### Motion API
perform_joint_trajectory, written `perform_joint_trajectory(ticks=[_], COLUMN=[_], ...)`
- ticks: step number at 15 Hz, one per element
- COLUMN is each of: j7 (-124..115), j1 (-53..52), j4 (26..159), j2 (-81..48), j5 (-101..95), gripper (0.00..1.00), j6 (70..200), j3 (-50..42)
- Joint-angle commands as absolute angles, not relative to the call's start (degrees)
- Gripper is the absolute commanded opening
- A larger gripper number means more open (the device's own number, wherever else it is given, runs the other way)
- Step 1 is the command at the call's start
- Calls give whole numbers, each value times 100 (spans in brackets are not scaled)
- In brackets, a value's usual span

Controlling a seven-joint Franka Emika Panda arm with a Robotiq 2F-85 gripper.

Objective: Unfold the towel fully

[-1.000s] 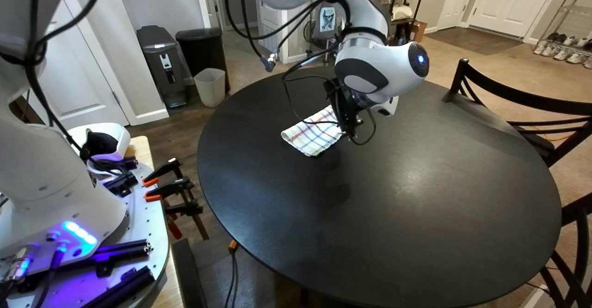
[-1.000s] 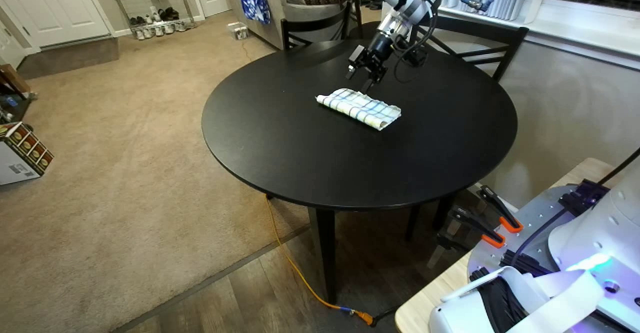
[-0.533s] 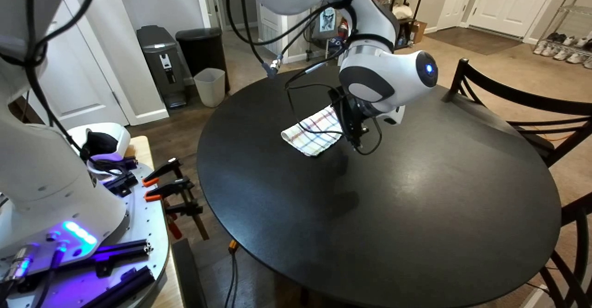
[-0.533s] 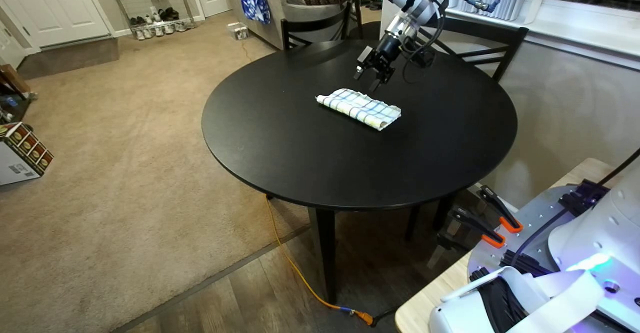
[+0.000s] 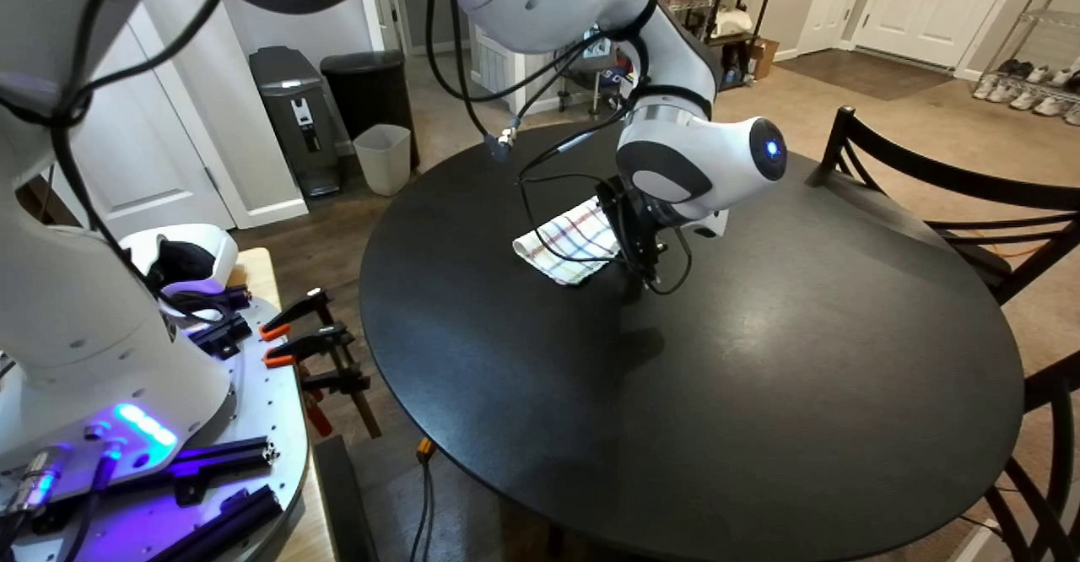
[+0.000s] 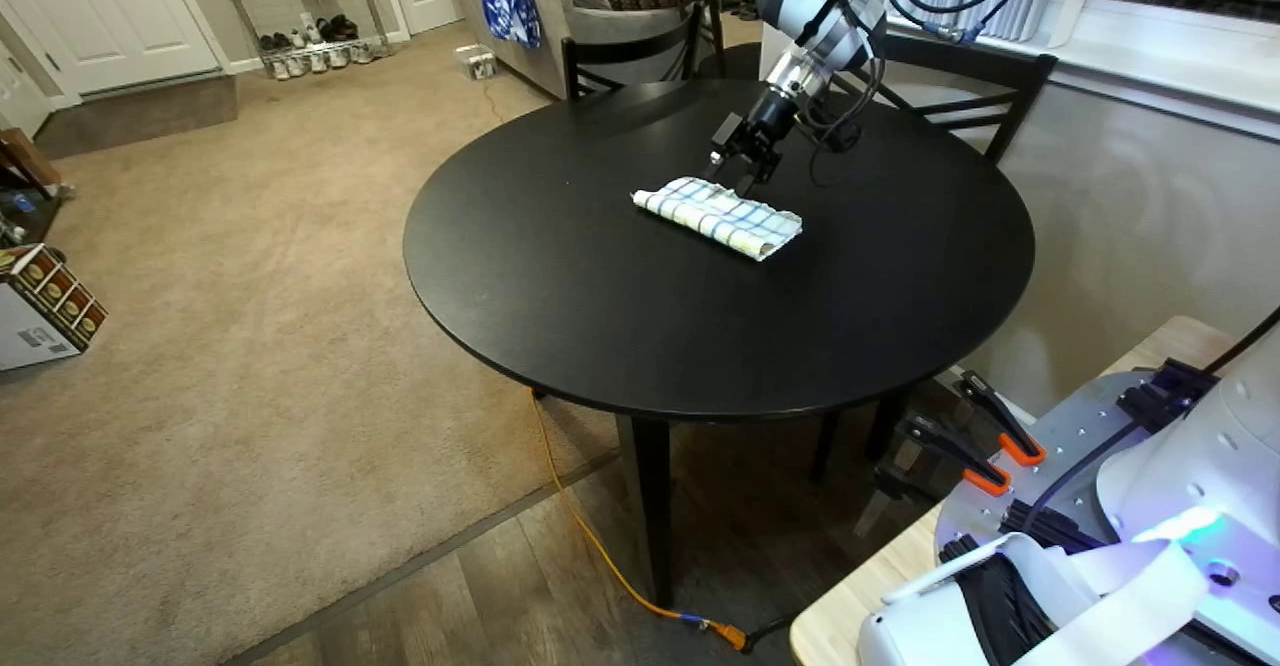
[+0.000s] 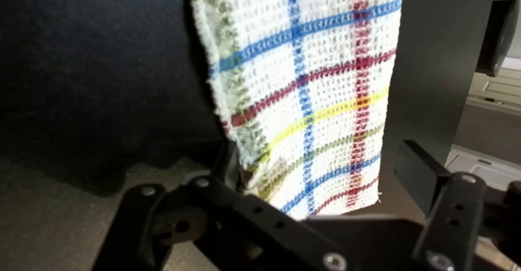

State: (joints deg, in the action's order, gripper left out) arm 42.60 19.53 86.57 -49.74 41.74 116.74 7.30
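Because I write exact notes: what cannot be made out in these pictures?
Towel: one end cut off by the wrist view's top edge.
Its underside: hidden in all views by its top.
Whether gripper touches towel: too small in an exterior view, depth unclear in the wrist view.
Box print: too small in an exterior view.

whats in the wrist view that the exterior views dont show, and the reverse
Only the wrist view shows the weave of the towel clearly and the fingers up close. Only the exterior views show the robot's base, the orange-tipped clamps and the white headset. All share the towel lying on the black table.
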Motion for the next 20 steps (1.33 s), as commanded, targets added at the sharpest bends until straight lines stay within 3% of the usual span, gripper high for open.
perform_joint_trajectory(ticks=[1,20], j7=[4560,3994], j1=[1937,2055], j4=[8518,8142], j2=[-5081,-5333], j5=[4198,5008], gripper=[100,100], j6=[11662,10875], j3=[749,687])
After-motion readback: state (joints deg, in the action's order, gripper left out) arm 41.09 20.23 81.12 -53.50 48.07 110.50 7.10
